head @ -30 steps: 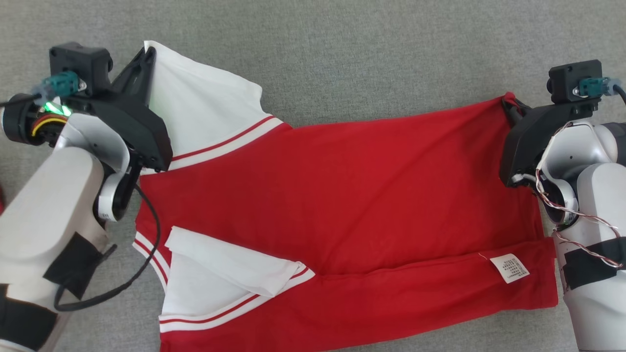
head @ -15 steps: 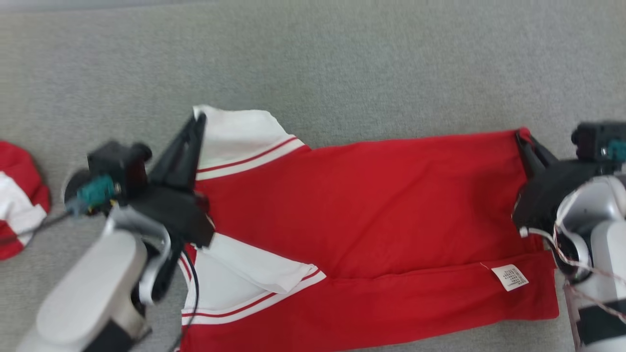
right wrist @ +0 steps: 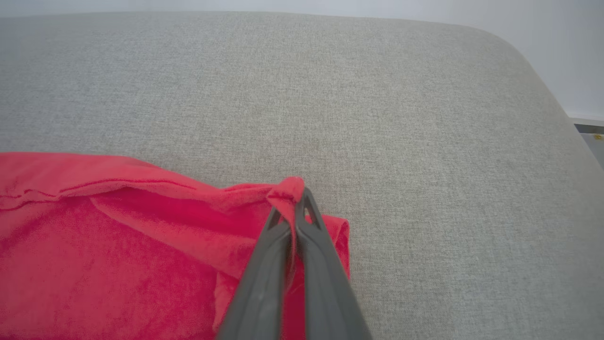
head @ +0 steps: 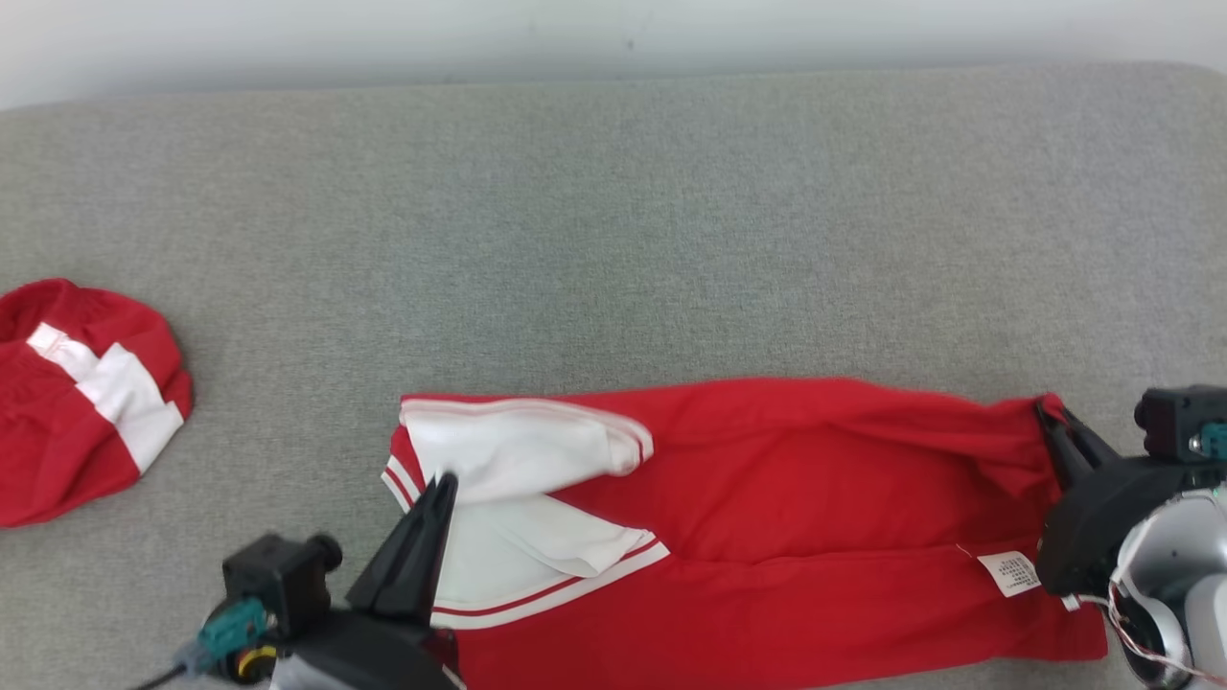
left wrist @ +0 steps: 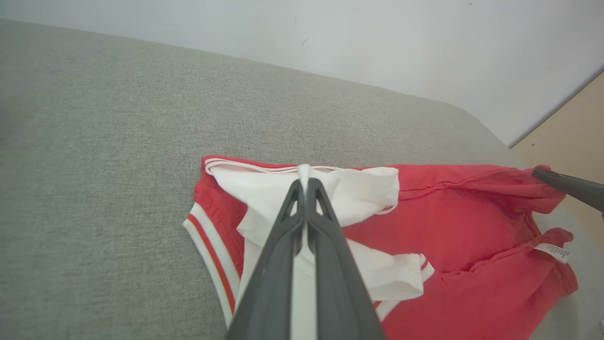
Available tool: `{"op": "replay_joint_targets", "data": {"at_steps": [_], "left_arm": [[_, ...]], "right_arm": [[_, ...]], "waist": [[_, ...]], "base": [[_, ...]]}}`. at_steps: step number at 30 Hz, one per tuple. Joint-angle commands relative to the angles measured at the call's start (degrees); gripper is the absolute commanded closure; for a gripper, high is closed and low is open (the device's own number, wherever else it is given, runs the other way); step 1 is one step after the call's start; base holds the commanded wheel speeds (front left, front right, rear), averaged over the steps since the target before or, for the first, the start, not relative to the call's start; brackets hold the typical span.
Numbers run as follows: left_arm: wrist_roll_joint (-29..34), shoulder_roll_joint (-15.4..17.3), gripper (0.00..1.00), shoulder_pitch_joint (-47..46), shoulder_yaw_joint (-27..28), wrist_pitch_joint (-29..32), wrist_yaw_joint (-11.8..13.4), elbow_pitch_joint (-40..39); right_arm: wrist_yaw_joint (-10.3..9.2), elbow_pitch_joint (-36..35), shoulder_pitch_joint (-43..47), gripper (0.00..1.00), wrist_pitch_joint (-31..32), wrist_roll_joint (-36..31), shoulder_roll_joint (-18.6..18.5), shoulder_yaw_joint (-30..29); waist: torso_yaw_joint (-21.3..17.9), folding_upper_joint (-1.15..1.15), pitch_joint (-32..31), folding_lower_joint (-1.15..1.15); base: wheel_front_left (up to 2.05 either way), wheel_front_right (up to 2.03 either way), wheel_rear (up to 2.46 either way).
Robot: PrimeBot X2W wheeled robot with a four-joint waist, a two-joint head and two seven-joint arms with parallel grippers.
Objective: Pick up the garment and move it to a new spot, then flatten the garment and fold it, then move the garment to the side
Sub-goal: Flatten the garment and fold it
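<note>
The garment (head: pixel 815 479), a red shirt with white sleeves and red-and-white trim, lies low on the grey padded surface (head: pixel 613 240), its far half doubled toward me. My left gripper (head: pixel 446 484) is shut on the white sleeve at the shirt's left end; in the left wrist view the left gripper (left wrist: pixel 304 177) pinches a fold of white cloth on the garment (left wrist: pixel 472 236). My right gripper (head: pixel 1050 417) is shut on the red hem corner at the right end. In the right wrist view the right gripper (right wrist: pixel 297 198) holds a bunched red tip of the garment (right wrist: pixel 94 245), lifted slightly.
A second red-and-white garment (head: pixel 86 402) lies bunched at the far left of the surface. A white wall (head: pixel 613 29) runs behind the far edge. The surface's rounded right corner (right wrist: pixel 542 71) drops off to a beige floor (left wrist: pixel 575 137). Bare grey surface stretches beyond the shirt.
The head camera has tilted up, bringing the wall and the second garment into view. Both grippers have carried the shirt's far edge toward the near edge, so the upper white sleeve now lies over the lower one.
</note>
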Motion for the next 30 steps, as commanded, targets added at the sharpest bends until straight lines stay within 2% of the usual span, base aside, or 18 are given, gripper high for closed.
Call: {"op": "replay_joint_targets", "data": {"at_steps": [1,8,14,20,21,22,23,24,30], "left_arm": [[-0.12,0.11,1.0,1.04,0.01,-0.34,0.5,-0.24],[-2.4,-0.18,1.0,6.24,0.15,-1.68,1.43,-0.76],[-3.28,0.35,1.0,9.33,0.29,-1.7,2.47,-2.6],[-4.36,-0.37,1.0,11.35,-0.68,-1.24,2.8,-2.89],[-4.49,-0.49,1.0,11.59,-0.67,-1.37,2.82,-2.65],[-4.61,-0.56,1.0,11.86,-0.69,-1.32,2.99,-2.41],[-4.61,-0.42,1.0,11.99,-0.86,-1.0,3.13,-2.02],[-4.48,-0.3,1.0,12.01,-0.95,-1.06,3.28,-1.65],[-4.19,0.13,1.0,12.02,-1.13,-0.79,3.61,0.63]], "right_arm": [[-0.14,-0.26,0.97,1.0,0.2,-0.14,-0.52,0.17],[-0.15,-1.36,4.95,1.0,1.21,2.21,-3.88,1.08],[-0.15,-2.97,8.38,1.0,1.78,4.69,-9.51,4.64],[-0.15,-3.09,10.26,0.99,2.7,6.12,-11.6,4.81],[-0.14,-3.01,10.5,0.87,2.83,6.1,-11.8,4.97],[-0.15,-2.75,10.66,0.65,3.22,6.1,-11.9,4.98],[-0.15,-2.62,10.81,0.52,3.42,6.09,-12.0,5.07],[-0.15,-2.72,10.72,0.0,3.24,6.03,-12.01,4.97],[-0.15,-2.51,11.07,0.0,1.41,7.21,-10.18,3.31]], "waist": [[0.67,0.0,-0.79,0.01],[1.09,0.0,-2.37,0.01],[0.94,0.0,-3.14,0.01],[0.81,0.0,-3.1,0.01],[0.79,0.0,-3.05,0.01],[0.77,0.0,-2.99,0.01],[0.79,0.0,-2.95,0.01],[0.81,0.0,-2.93,0.01],[0.91,0.0,-3.05,0.01]], "base": [[0.0,0.0,0.0],[0.0,0.0,0.0],[0.0,0.0,0.0],[0.0,0.0,0.0],[0.0,0.0,0.0],[0.0,0.0,0.0],[0.0,0.0,0.0],[0.0,0.0,0.0],[0.0,0.0,0.0]]}}
